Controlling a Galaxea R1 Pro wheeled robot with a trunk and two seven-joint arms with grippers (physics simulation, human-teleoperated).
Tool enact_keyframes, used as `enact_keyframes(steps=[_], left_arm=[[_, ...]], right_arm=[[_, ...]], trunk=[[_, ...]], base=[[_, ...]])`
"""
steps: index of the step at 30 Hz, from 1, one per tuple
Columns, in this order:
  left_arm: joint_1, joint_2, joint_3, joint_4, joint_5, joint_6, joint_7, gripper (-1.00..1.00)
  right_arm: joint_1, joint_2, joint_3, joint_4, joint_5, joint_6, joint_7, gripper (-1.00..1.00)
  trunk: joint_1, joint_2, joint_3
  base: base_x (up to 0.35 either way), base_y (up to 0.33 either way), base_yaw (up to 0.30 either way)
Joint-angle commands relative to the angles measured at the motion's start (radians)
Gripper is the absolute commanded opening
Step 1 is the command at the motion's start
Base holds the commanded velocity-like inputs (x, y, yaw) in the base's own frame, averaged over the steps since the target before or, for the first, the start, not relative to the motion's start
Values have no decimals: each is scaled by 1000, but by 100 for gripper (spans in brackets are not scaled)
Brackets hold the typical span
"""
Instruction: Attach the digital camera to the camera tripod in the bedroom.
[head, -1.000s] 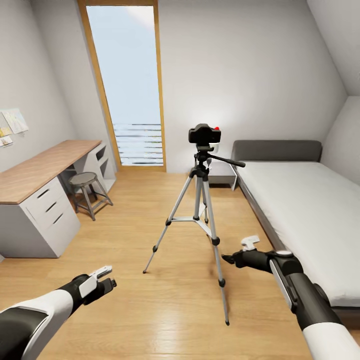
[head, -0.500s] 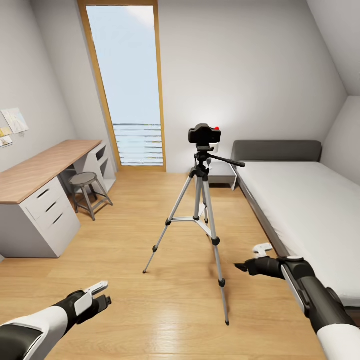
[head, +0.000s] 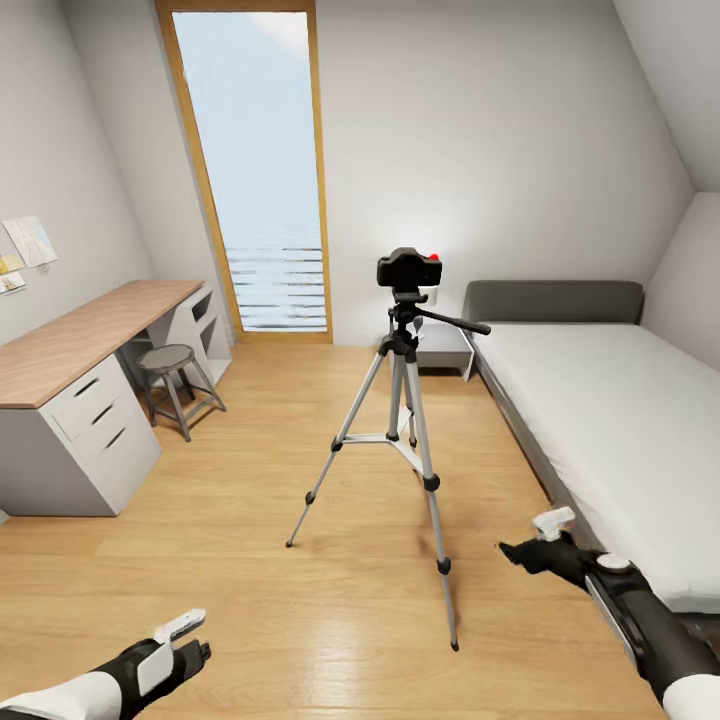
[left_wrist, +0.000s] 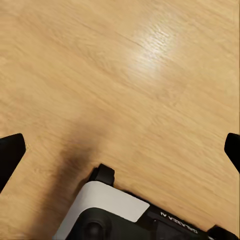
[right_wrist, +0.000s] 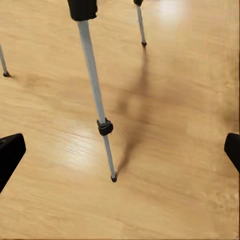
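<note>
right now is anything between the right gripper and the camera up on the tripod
Nothing visible blocks it. The right gripper hangs low over the bare wood floor, jaws open and empty. The digital camera already sits on the camera tripod head, well above; only the tripod's near leg stands close by.

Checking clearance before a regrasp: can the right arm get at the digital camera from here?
Probably yes: the right gripper hangs open and low, the digital camera sits exposed atop the camera tripod, but it's a long reach upward.
</note>
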Motion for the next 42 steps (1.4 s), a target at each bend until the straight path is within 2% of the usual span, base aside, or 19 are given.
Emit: enact_keyframes(steps=[1, 10, 21, 27, 29, 30, 31, 32, 33, 34, 42], left_arm=[[230, 0, -8, 0, 11, -3, 3, 100], [302, 0, -8, 2, 15, -56, 4, 100], [340, 3, -8, 2, 15, -67, 3, 100], [348, 6, -8, 2, 14, -67, 3, 100], [350, 0, -8, 2, 13, -67, 3, 100], [350, -2, -8, 2, 13, -67, 3, 100], [350, -5, -8, 2, 13, -67, 3, 100], [350, -6, -8, 2, 12, -67, 3, 100], [350, -8, -8, 2, 13, -67, 3, 100], [350, -13, -8, 2, 12, -67, 3, 100], [351, -26, -9, 2, 11, -67, -7, 100]], right_arm=[[15, 0, -2, 871, 8, -146, 1, 100], [90, 0, -2, 878, 8, -156, 7, 100], [141, 4, -1, 878, 8, -164, -4, 100], [177, 17, 0, 878, 8, -218, -50, 100], [223, 48, 0, 877, 10, -271, -142, 100], [234, 62, 0, 877, 12, -288, -171, 100], [250, 87, 1, 877, 22, -323, -229, 100], [256, 98, 1, 876, 30, -341, -257, 100], [264, 116, 1, 876, 49, -373, -307, 100], [277, 151, 0, 876, 102, -425, -405, 100], [280, 165, -3, 877, 107, -434, -425, 100]], trunk=[[1, -2, -2], [1, -2, -2], [1, -2, -2], [1, -2, -2], [1, -2, -2], [1, -2, -2], [1, -2, -2], [1, -2, -2], [1, -2, -2], [1, -2, -2], [1, -2, -2]], base=[[0, 0, 0], [0, 0, 0], [0, 0, 0], [0, 0, 0], [0, 0, 0], [0, 0, 0], [0, 0, 0], [0, 0, 0], [0, 0, 0], [0, 0, 0], [0, 0, 0]])
